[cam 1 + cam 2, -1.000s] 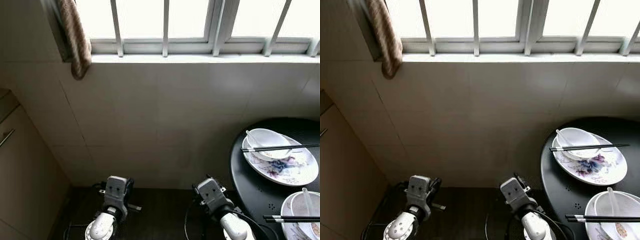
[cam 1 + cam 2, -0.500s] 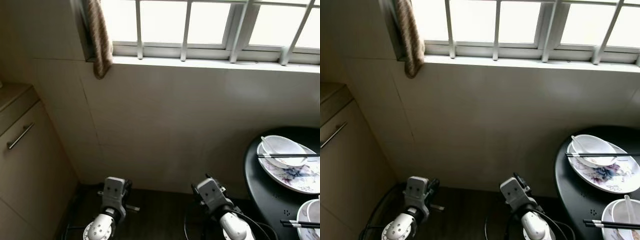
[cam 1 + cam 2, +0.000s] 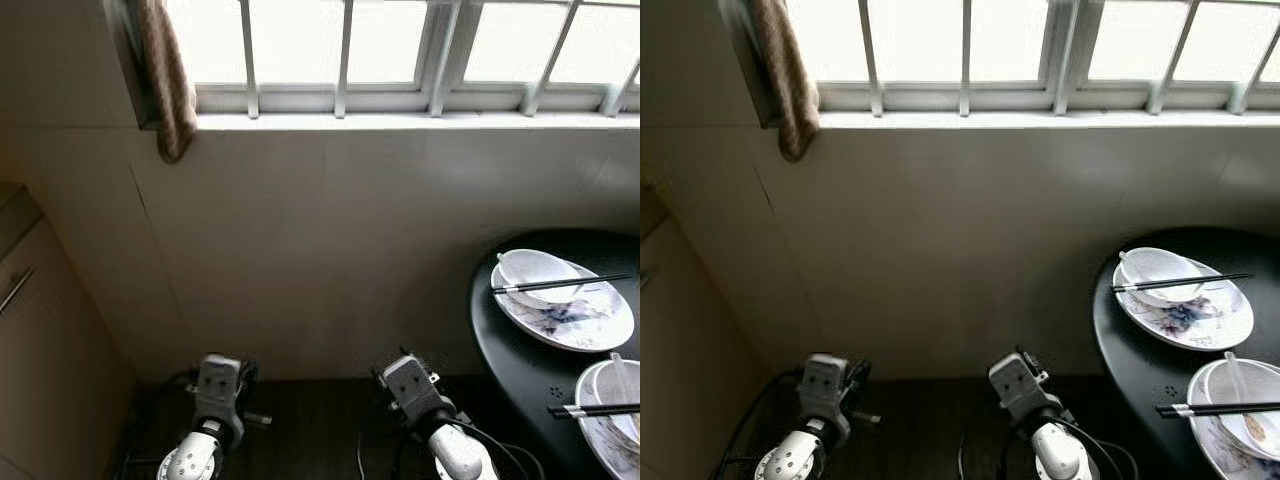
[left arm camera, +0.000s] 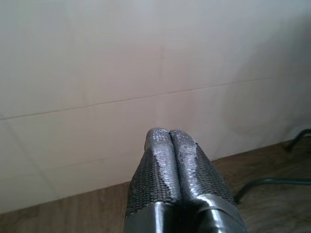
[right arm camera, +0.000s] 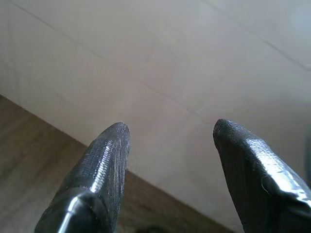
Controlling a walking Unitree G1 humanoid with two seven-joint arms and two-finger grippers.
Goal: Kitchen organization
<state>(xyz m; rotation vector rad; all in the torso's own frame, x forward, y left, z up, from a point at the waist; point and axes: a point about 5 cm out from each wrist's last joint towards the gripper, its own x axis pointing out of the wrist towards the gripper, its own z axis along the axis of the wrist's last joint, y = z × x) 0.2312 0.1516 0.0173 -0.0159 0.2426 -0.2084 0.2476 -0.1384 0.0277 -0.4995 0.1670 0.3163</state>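
Both silver arms hang low in front of a cream tiled wall (image 3: 330, 250) under a white barred window (image 3: 400, 50). The left gripper (image 4: 169, 137) has its two black textured fingers pressed together, closed on nothing, pointing at the foot of the wall where it meets the dark wooden floor (image 4: 73, 204). The right gripper (image 5: 170, 131) has its two black fingers spread apart, open and empty, aimed at the same wall and floor.

A round black table (image 3: 505, 350) stands against the wall on the robot's right. Near the table's wall-side edge lies a white oval plate with a purple floral print (image 3: 585, 325), and on it sits a white ceramic bowl (image 3: 535, 272) holding a white spoon. A pair of black chopsticks (image 3: 560, 284) rests across the bowl's rim. Nearer the robot, at the right edge of the view, a second white plate (image 3: 1210, 425) carries another white bowl (image 3: 1240, 395) with a spoon, and a second pair of black chopsticks with pale tips (image 3: 1220, 408) lies across it.

A brown patterned curtain (image 3: 168, 85) hangs at the window's left end. A beige cabinet with a metal bar handle (image 3: 30, 340) stands on the robot's left
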